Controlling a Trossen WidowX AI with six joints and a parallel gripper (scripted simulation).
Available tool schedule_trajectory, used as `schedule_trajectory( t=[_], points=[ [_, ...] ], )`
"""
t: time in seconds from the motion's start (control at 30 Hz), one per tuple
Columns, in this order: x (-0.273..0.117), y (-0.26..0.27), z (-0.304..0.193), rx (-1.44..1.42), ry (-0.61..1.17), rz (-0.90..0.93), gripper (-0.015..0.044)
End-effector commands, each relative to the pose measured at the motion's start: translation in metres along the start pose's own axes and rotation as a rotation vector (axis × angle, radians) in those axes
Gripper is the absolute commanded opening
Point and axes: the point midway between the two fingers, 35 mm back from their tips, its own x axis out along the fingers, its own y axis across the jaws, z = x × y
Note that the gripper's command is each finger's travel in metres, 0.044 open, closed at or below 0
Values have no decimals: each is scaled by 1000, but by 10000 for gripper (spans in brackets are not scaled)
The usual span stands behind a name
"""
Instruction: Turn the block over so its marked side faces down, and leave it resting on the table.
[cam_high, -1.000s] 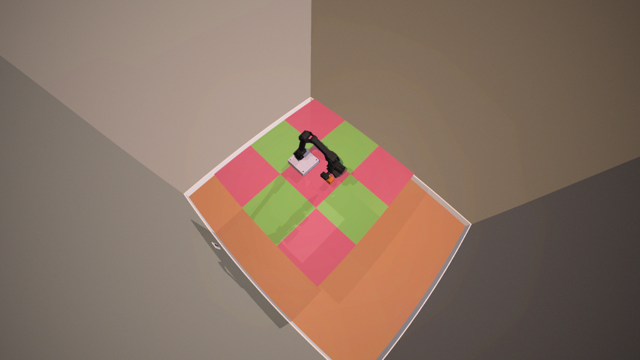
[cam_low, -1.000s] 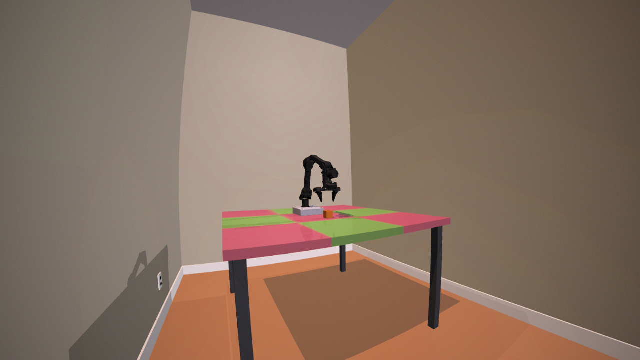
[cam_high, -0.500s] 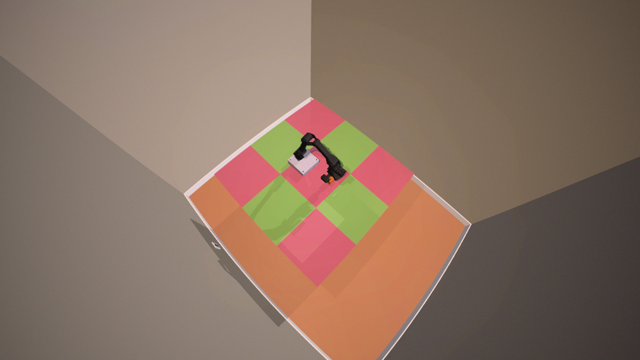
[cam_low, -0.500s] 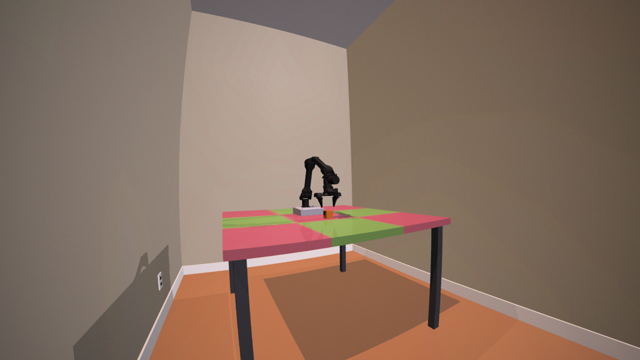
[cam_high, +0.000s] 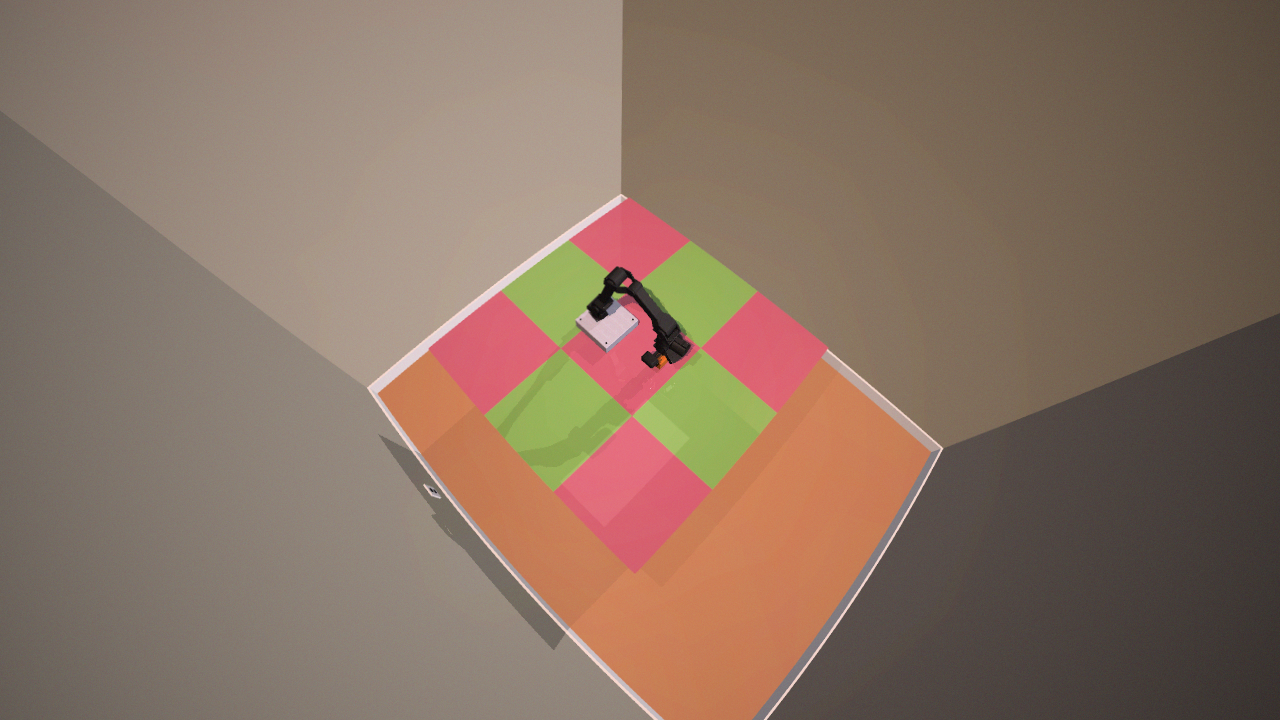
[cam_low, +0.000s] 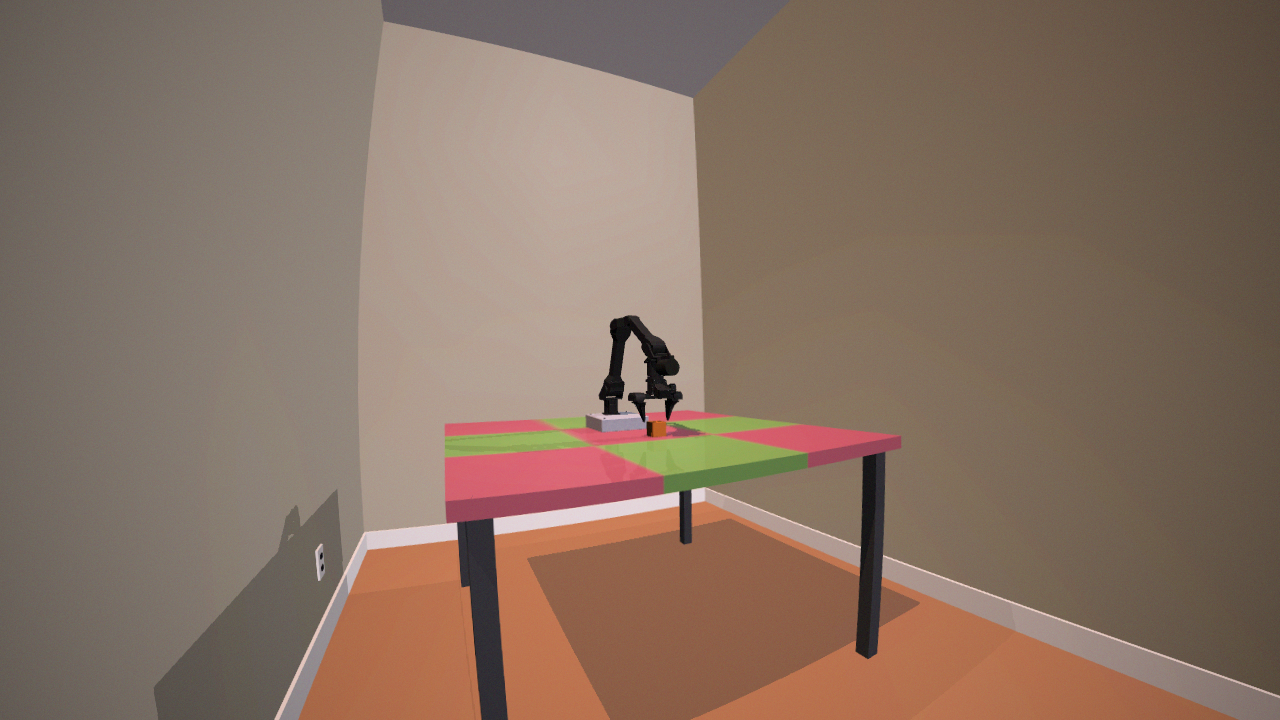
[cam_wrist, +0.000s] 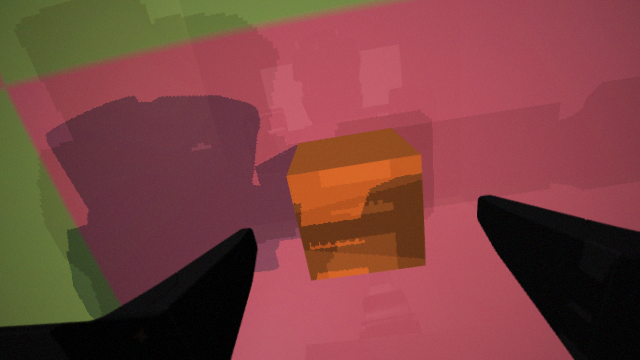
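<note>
The orange block (cam_high: 662, 361) (cam_low: 657, 428) (cam_wrist: 355, 200) rests on the pink centre square of the table (cam_high: 635, 528) (cam_low: 554, 474). In the wrist view two of its orange faces show, with shadows and reflections across the larger one. No mark shows on either face there; the other faces are hidden. My gripper (cam_low: 655, 419) (cam_wrist: 363, 223) is open and empty. It points down above the block, with its fingertips just above the block's height in the exterior view. In the wrist view the block appears between the two spread fingers, untouched. In the top view the arm partly covers the block.
The arm's pale base (cam_high: 607, 325) (cam_low: 614, 422) stands on the table close to the block. The black arm (cam_high: 656, 313) (cam_low: 617, 358) arches up from the base and over to the block. Walls stand around the table.
</note>
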Motion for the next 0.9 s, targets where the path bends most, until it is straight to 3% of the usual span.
schedule_trajectory(
  t=[0.0, 0.37, 0.63, 0.87],
  points=[
    [8, 1, -2, -5, 4, 6, 440],
    [23, 1, -2, -5, 4, 6, 440],
    [23, 1, -2, -5, 4, 6, 230],
    [23, 1, -2, -5, 4, 6, 183]
  ],
)
